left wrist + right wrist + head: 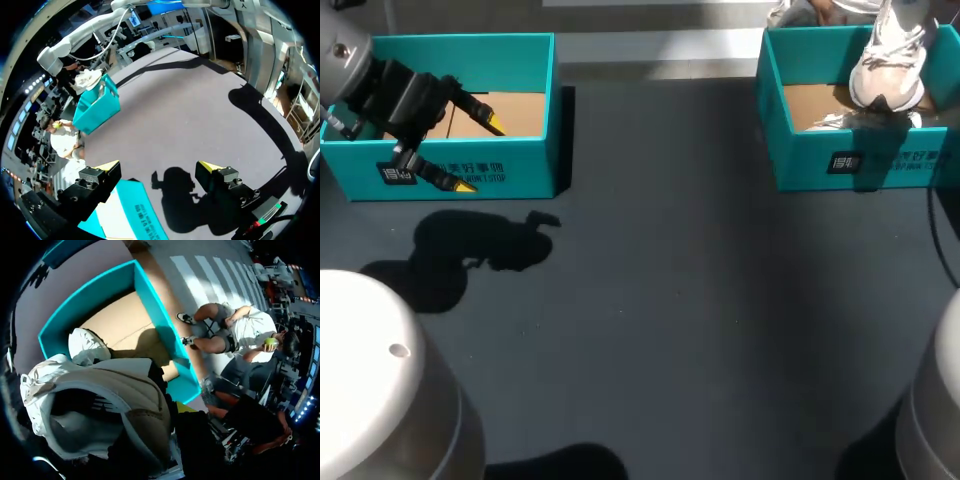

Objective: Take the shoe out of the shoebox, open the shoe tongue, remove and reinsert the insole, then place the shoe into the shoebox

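A white shoe [888, 62] hangs toe-down over the right teal shoebox [810, 160], partly above the box's rim. In the right wrist view the shoe [100, 405] fills the space at my right gripper [170, 422], which is shut on its collar; only a bit of one yellow tip shows. Below it lies a second white piece [82, 344] on the box's cardboard floor [120, 325]. My left gripper [478, 155] hovers open over the front wall of the left teal box [535, 110], nothing between its fingers [107, 166].
The left box's corner [132, 210] sits right under my left gripper. The dark grey tabletop [680, 300] stretches between the two boxes. From the left wrist, the right box [97, 102] shows far across the table.
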You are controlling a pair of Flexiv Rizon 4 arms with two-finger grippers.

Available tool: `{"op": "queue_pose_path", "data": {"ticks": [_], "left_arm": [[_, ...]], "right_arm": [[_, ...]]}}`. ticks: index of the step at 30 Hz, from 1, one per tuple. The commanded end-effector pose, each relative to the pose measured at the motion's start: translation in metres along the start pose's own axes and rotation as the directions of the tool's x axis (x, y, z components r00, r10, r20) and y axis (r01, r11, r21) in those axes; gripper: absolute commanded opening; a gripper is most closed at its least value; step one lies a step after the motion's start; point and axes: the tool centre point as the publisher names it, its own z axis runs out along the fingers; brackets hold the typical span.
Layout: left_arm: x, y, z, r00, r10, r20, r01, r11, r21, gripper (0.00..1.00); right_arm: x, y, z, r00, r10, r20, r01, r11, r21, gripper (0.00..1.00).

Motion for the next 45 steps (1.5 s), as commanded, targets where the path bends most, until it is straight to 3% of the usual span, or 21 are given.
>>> {"op": "queue_pose_path", "data": {"ticks": [1, 7, 27, 34, 42, 45], "left_arm": [[0.001, -0.001, 0.0, 1.0, 0.0, 0.0, 0.0, 1.0, -0.004, 1.0], [0.001, -0.001, 0.0, 1.0, 0.0, 0.0, 0.0, 1.0, -0.004, 1.0], [0.001, -0.001, 0.0, 1.0, 0.0, 0.0, 0.0, 1.0, -0.004, 1.0], [0.001, -0.001, 0.0, 1.0, 0.0, 0.0, 0.0, 1.0, -0.004, 1.0], [0.001, -0.001, 0.0, 1.0, 0.0, 0.0, 0.0, 1.0, -0.004, 1.0], [0.001, -0.001, 0.0, 1.0, 0.0, 0.0, 0.0, 1.0, -0.004, 1.0]], "right_arm": [[0.001, -0.014, -0.002, 0.844, 0.537, -0.002, -0.537, 0.843, 0.02, 0.0], [0.022, -0.036, 0.001, 0.545, 0.838, -0.031, -0.832, 0.545, 0.104, 0.0], [0.022, -0.036, 0.001, 0.545, 0.838, -0.031, -0.832, 0.545, 0.104, 0.0], [0.022, -0.032, -0.004, 0.509, 0.86, -0.025, -0.859, 0.51, 0.042, 0.0], [0.024, -0.034, -0.003, 0.517, 0.856, -0.02, -0.855, 0.517, 0.045, 0.0], [0.028, -0.038, 0.006, 0.494, 0.869, -0.005, -0.868, 0.494, 0.047, 0.0]]}}
